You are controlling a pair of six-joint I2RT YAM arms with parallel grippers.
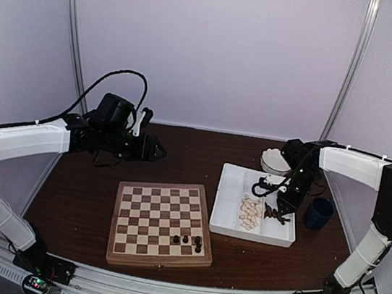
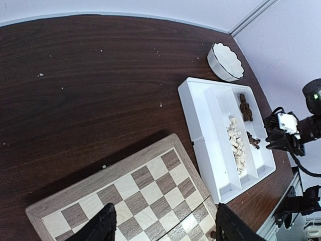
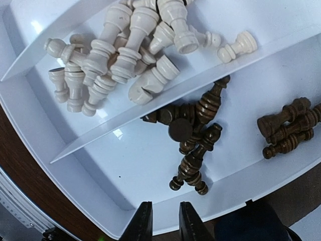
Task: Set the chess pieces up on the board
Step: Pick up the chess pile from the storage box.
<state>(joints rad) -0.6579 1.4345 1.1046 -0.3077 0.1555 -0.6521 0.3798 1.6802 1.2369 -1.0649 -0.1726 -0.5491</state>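
Shows dark chess pieces (image 3: 193, 138) lying in the white tray (image 3: 125, 165) just ahead of the right gripper (image 3: 165, 211) — jaws narrow, empty — nearest long axis running away from it, the wide-open left gripper (image 2: 163, 226) off by the board (image 2: 145, 191).

The left arm (image 1: 21, 141) comes in from the left side, bent down low and then stretched out flat. The left gripper (image 1: 157, 150) sits up high. Its fingers (image 2: 100, 226) are spread wide with nothing in them. The right arm (image 1: 357, 166) bends at the elbow and reaches to the left. The right gripper (image 1: 284, 207) points down, with its tips close together, a small gap between them, holding nothing.
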